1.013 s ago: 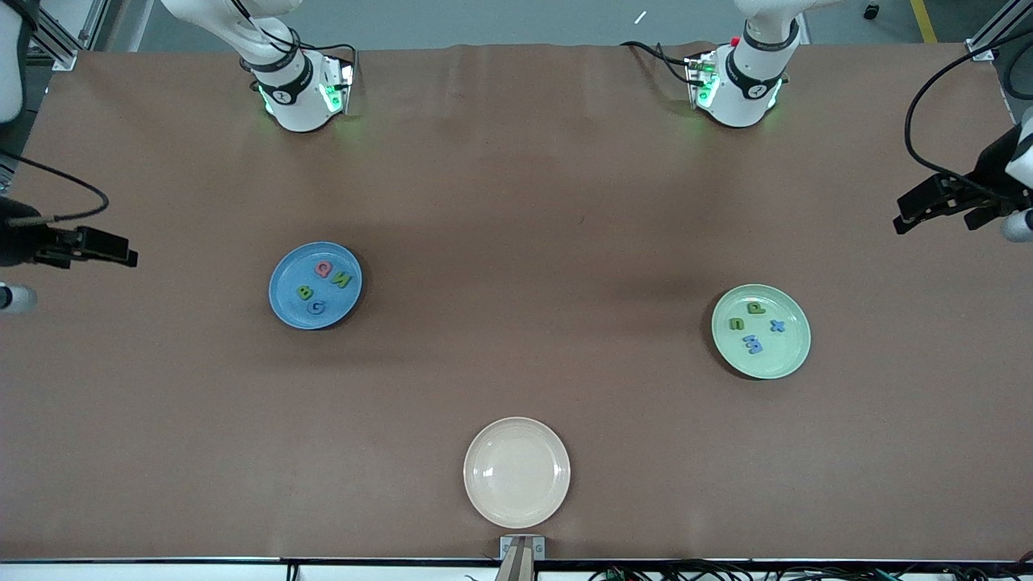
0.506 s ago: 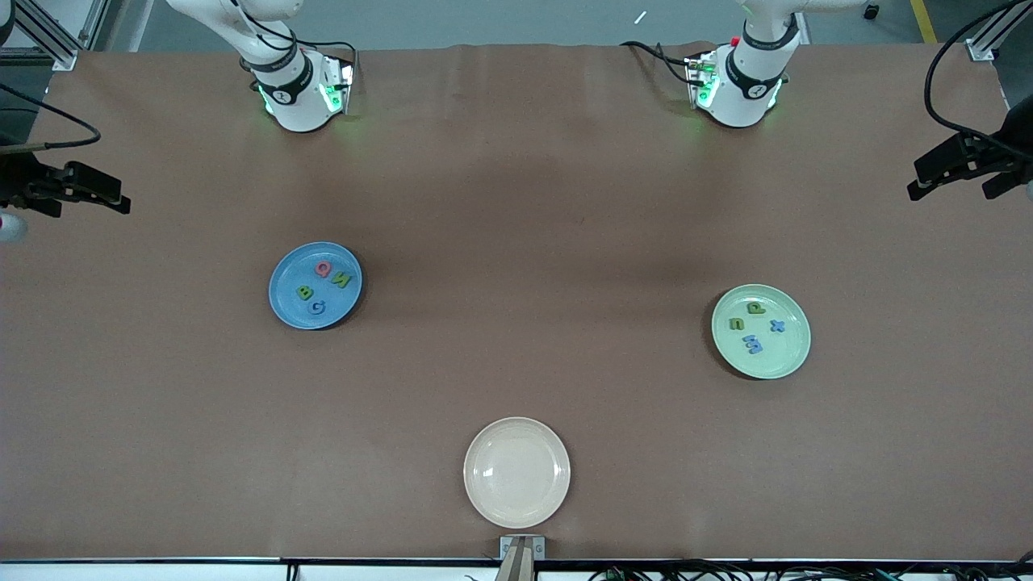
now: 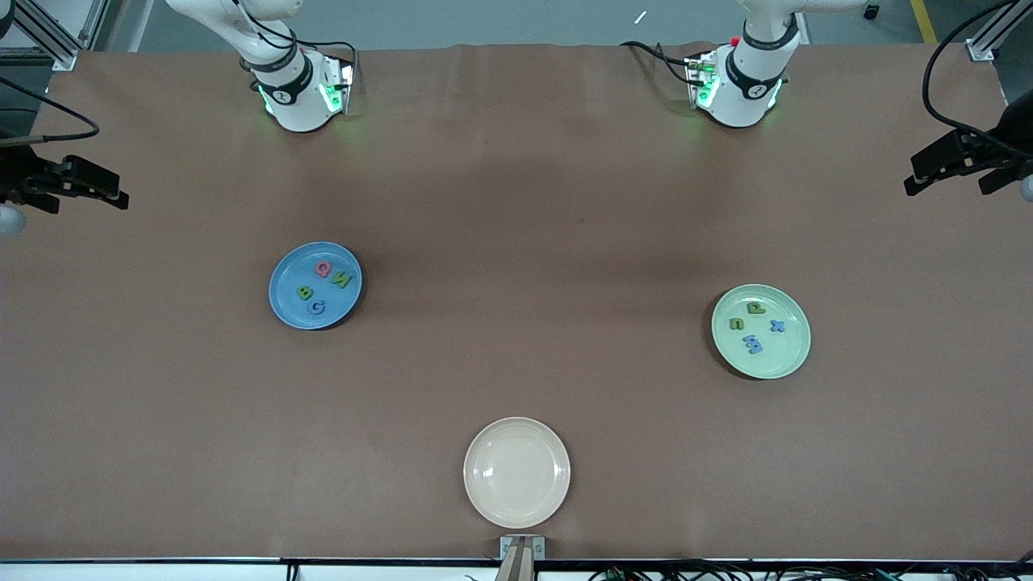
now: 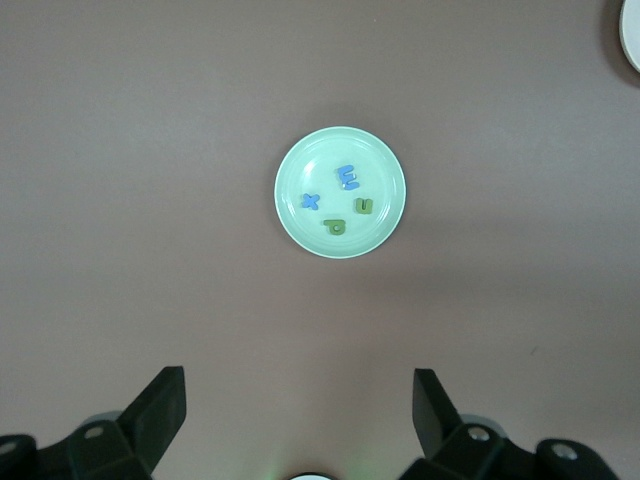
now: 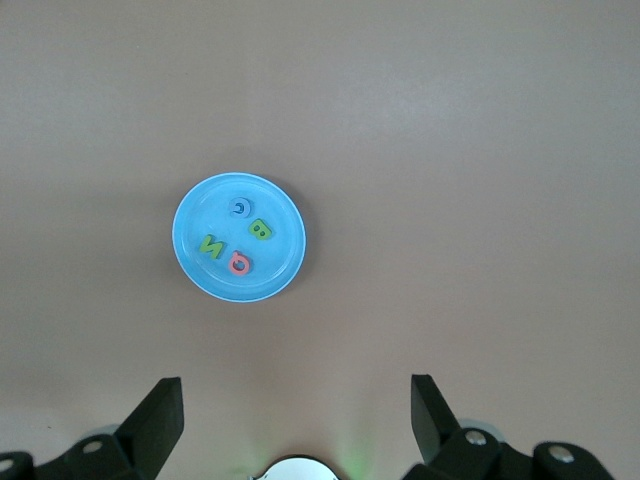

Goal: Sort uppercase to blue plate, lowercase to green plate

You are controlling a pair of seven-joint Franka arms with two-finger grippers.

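Observation:
The blue plate (image 3: pixel 315 285) holds the uppercase letters: pink Q (image 3: pixel 324 269), green N (image 3: pixel 341 280), green B (image 3: pixel 305 292) and blue G (image 3: pixel 318 307). It also shows in the right wrist view (image 5: pixel 240 237). The green plate (image 3: pixel 761 331) holds the lowercase letters: green p (image 3: pixel 755 307), green n (image 3: pixel 736 323), blue x (image 3: pixel 777 326) and blue m (image 3: pixel 754 344). It also shows in the left wrist view (image 4: pixel 340 191). My right gripper (image 3: pixel 109 194) is open and empty, raised at the right arm's end of the table. My left gripper (image 3: pixel 924 173) is open and empty, raised at the left arm's end.
A beige plate (image 3: pixel 516 472) lies empty near the table's front edge, nearer the front camera than both other plates. The two arm bases (image 3: pixel 299 89) stand along the table's back edge. A small mount (image 3: pixel 521 549) sits at the front edge.
Both grippers have risen and drawn away from the plates toward the table's back edge, most of it between the first two frames. The plates and letters have not moved.

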